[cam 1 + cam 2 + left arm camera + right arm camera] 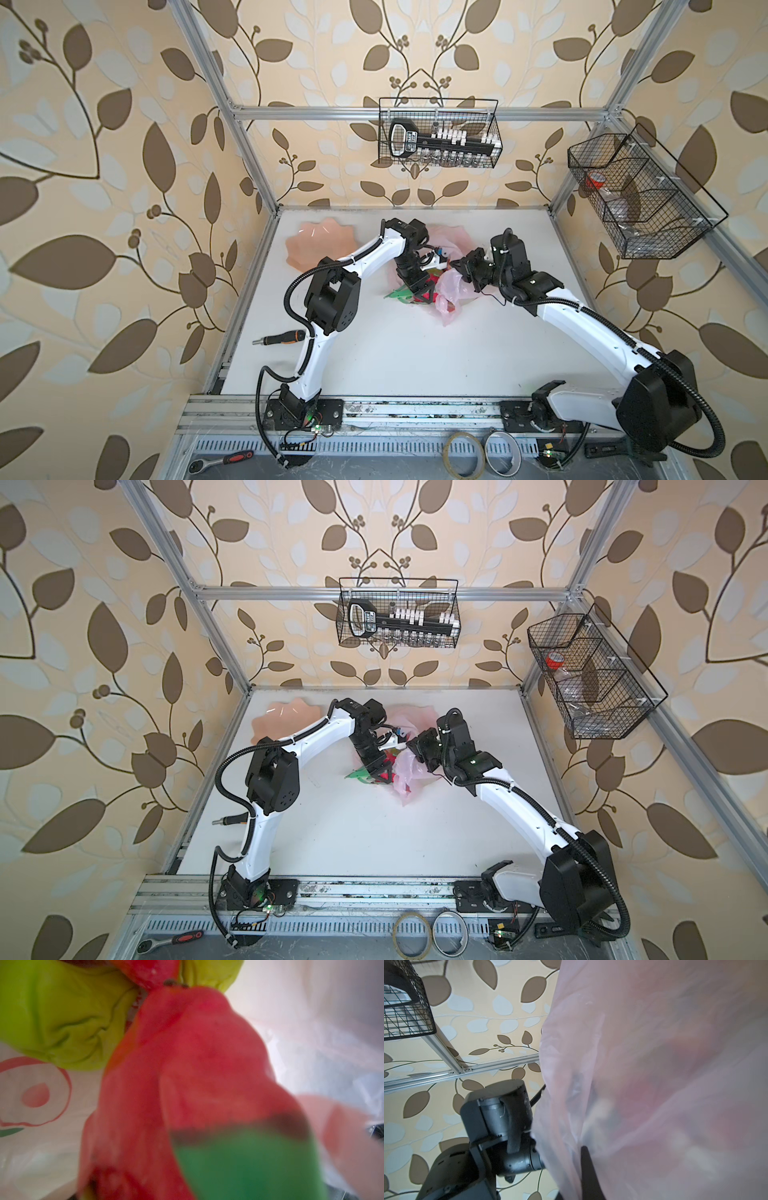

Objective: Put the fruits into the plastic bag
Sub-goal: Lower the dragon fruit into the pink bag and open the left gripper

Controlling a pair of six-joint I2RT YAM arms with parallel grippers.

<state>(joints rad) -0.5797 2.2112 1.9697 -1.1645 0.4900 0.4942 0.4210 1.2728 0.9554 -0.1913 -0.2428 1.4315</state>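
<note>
gripping one dragon fruit (187, 1064), left fingers (428, 296) sit at one plastic bag (453, 284) clamped by closed right fingers (586, 1169).

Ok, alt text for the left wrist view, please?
Blurred close-up: a red-pink dragon fruit with a green scale fills the frame. A lumpy yellow-green fruit sits beside it, both against the translucent plastic bag, which bears a red ring print.

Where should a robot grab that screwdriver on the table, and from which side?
Grip the screwdriver by its thick black-and-orange handle, coming from straight above with the jaws across it. It lies flat on the table, so nothing can get underneath, and the metal tip is thinner and probably harder to hold.
</note>
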